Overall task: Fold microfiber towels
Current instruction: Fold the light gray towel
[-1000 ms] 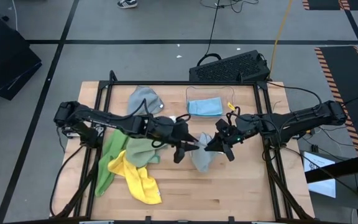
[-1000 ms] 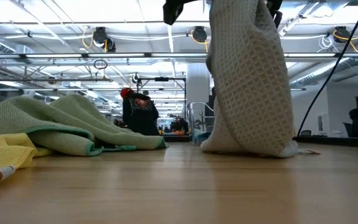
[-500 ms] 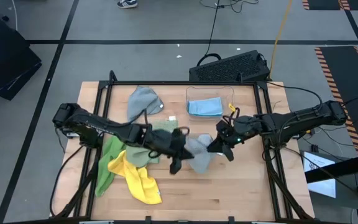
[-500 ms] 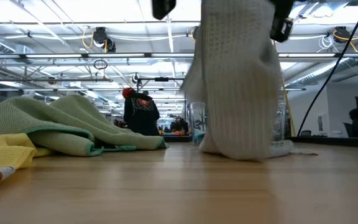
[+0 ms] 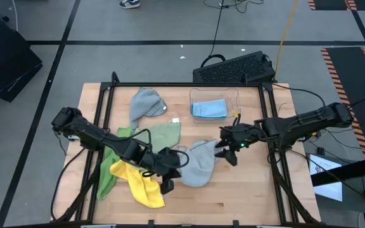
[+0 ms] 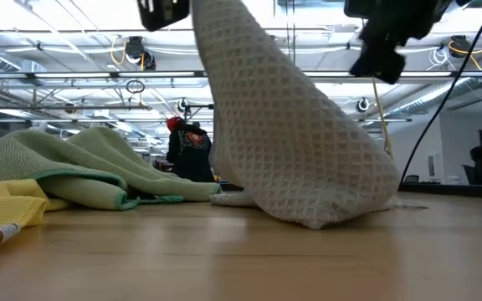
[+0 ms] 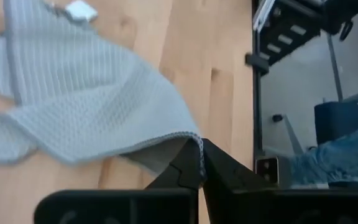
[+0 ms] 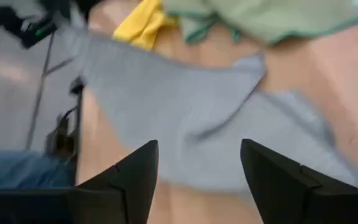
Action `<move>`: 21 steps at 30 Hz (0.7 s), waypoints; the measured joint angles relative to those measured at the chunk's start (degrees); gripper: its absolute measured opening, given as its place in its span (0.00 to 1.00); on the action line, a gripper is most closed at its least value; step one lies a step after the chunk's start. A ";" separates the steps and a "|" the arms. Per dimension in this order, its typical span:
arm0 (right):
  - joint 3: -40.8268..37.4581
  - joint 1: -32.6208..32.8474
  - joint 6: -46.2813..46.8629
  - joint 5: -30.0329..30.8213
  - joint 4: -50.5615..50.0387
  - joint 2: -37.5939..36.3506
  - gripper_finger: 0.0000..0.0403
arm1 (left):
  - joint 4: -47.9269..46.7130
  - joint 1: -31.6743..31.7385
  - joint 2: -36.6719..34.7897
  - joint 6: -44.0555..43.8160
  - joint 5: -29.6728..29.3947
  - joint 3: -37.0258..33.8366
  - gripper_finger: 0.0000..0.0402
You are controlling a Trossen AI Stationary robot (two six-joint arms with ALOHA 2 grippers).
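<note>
left gripper [image 5: 168,179] pinched tight on a corner of the grey towel [image 5: 196,163], lifting that edge near the table's [image 5: 246,196] middle (rest of it draped on the wood). right gripper [image 5: 224,149] just beside the towel's other edge, fingers spread, holding nothing. yellow towel [image 5: 143,183] close by.

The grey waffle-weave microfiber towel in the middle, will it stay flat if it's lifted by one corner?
Probably not. The grey waffle-weave microfiber towel drapes in a limp cone from the left gripper, shut on one corner. It likely weighs little, and its textured weave should resist slipping.
</note>
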 joint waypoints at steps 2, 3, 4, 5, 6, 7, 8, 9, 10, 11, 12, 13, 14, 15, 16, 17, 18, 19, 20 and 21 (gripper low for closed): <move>-0.33 -0.41 0.67 2.17 2.98 1.24 0.57 | -1.60 -0.86 0.00 -1.42 0.00 0.00 0.01; -0.29 -0.89 1.21 2.33 5.06 2.24 0.57 | -2.32 -1.18 0.00 -2.21 0.00 0.00 0.01; -0.29 -1.27 1.64 2.23 6.98 3.30 0.57 | -2.76 -1.52 0.00 -2.88 -0.09 0.00 0.01; -0.29 -1.56 2.01 2.12 8.34 4.36 0.58 | -2.93 -1.82 0.00 -3.51 -0.48 0.00 0.02; -0.29 -1.83 2.21 2.07 10.04 5.69 0.58 | -2.92 -2.17 0.00 -4.02 -0.99 0.00 0.03; 0.09 -2.18 2.79 2.05 11.37 6.92 0.58 | -2.93 -2.39 0.00 -4.40 -1.27 0.00 0.03; 0.70 -2.58 3.19 1.86 12.12 8.11 0.58 | -2.95 -2.63 0.00 -4.90 -1.47 0.00 0.03; 1.48 -3.05 3.16 1.09 12.34 9.35 0.59 | -3.07 -2.92 0.00 -5.52 -1.51 0.00 0.03; 2.24 -3.48 2.49 0.33 12.72 10.66 0.59 | -3.29 -3.20 0.00 -6.02 -1.50 0.00 0.02; 3.02 -3.90 1.20 -0.65 13.25 11.94 0.59 | -3.52 -3.46 0.00 -6.66 -1.52 0.00 0.01; 3.75 -4.23 0.09 -1.39 13.71 13.21 0.59 | -4.07 -3.71 0.00 -7.52 -1.68 0.00 0.01; 4.57 -4.85 -0.52 -2.39 13.67 14.45 0.59 | -5.01 -4.06 0.00 -8.81 -2.02 0.00 0.01; 5.76 -5.56 -0.66 -3.69 13.39 15.75 0.59 | -6.11 -4.39 0.00 -10.27 -2.50 0.00 0.02; 6.97 -6.35 -0.52 -5.11 13.44 17.04 0.59 | -7.41 -4.73 0.00 -11.80 -2.84 0.00 0.02; 8.04 -7.14 -0.01 -6.16 13.37 18.35 0.59 | -8.85 -5.09 0.00 -13.48 -3.29 0.00 0.03; 9.06 -7.89 0.12 -6.96 13.17 19.67 0.59 | -10.09 -5.60 0.00 -14.99 -3.74 0.00 0.03; 10.16 -8.39 0.01 -7.25 13.07 20.94 0.59 | -11.20 -6.19 0.00 -16.50 -4.10 0.00 0.03; 11.20 -8.75 -0.62 -7.37 13.32 22.20 0.59 | -12.23 -6.74 0.00 -17.91 -4.40 0.00 0.02; 12.35 -9.06 -1.40 -7.77 13.49 23.45 0.59 | -13.09 -7.33 0.00 -19.12 -4.71 0.00 0.01; 13.66 -9.43 -1.84 -8.32 13.44 24.81 0.59 | -13.49 -7.90 0.00 -20.37 -5.20 0.00 0.01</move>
